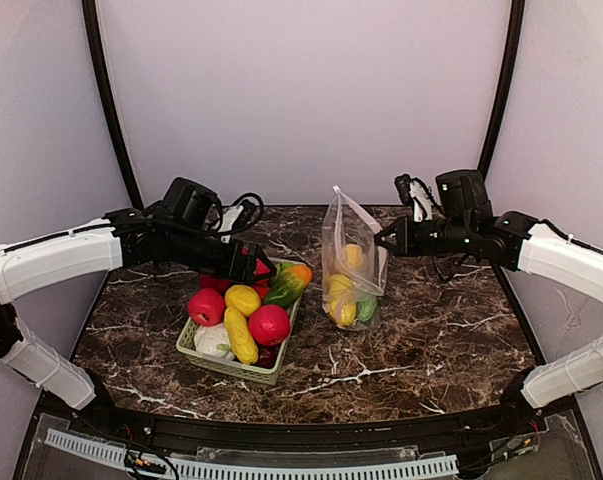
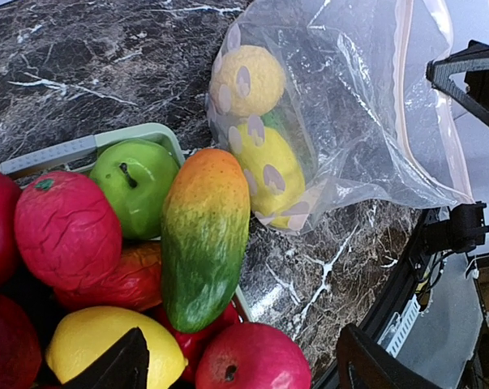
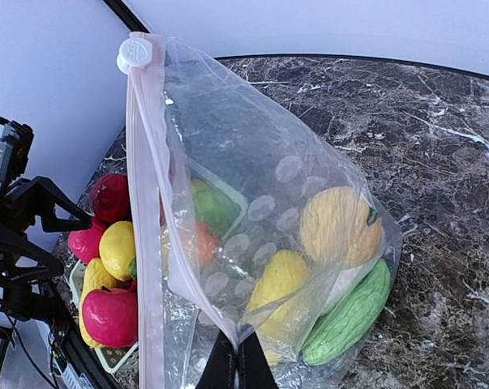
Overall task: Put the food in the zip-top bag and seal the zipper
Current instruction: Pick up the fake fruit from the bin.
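Observation:
The zip-top bag (image 1: 343, 222) stands upright at mid-table, mouth up, holding yellow food (image 3: 340, 225) and a green piece (image 3: 351, 312). My right gripper (image 3: 238, 366) is shut on the bag's rim, pinching the plastic between its black fingers. The pink zipper (image 3: 146, 243) runs up the bag's right edge to its white slider (image 3: 135, 54). More food fills the basket (image 1: 231, 369): red, yellow, a green apple (image 2: 135, 185). An orange-green mango (image 2: 202, 239) lies across the basket's rim, free. My left gripper (image 2: 244, 369) hovers open just above it, holding nothing.
The pale green basket (image 2: 74, 148) sits left of the bag, almost touching it. Cables (image 1: 243, 212) lie at the front by the table's near edge. Dark marble table (image 1: 431, 340) extends to the right and front of the bag.

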Tool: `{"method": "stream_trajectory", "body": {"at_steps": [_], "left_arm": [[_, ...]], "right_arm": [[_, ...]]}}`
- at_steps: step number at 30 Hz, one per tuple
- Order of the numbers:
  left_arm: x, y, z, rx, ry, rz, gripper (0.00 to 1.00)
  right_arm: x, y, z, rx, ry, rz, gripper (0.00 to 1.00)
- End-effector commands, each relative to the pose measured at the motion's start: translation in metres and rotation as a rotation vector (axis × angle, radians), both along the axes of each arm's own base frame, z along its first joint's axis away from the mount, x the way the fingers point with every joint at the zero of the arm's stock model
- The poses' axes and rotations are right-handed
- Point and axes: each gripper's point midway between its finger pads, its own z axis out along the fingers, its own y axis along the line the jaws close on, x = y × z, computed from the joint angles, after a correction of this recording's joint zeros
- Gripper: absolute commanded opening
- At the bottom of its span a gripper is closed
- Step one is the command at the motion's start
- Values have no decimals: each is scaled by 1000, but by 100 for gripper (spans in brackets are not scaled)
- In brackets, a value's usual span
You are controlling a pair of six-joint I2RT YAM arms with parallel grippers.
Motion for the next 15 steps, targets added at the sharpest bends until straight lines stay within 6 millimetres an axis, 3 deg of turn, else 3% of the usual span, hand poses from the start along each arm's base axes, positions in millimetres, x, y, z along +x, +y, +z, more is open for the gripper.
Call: {"method": "stream_trajectory", "body": {"at_steps": [1,15], "left_arm": [[2,-21,-6,37,-22,-70,78],[26,-53,-33,150,-36,-75,74]], "right_arm": [[4,3,17,41,-30,-1,0],[2,5,18,52,-30,13,0]]}}
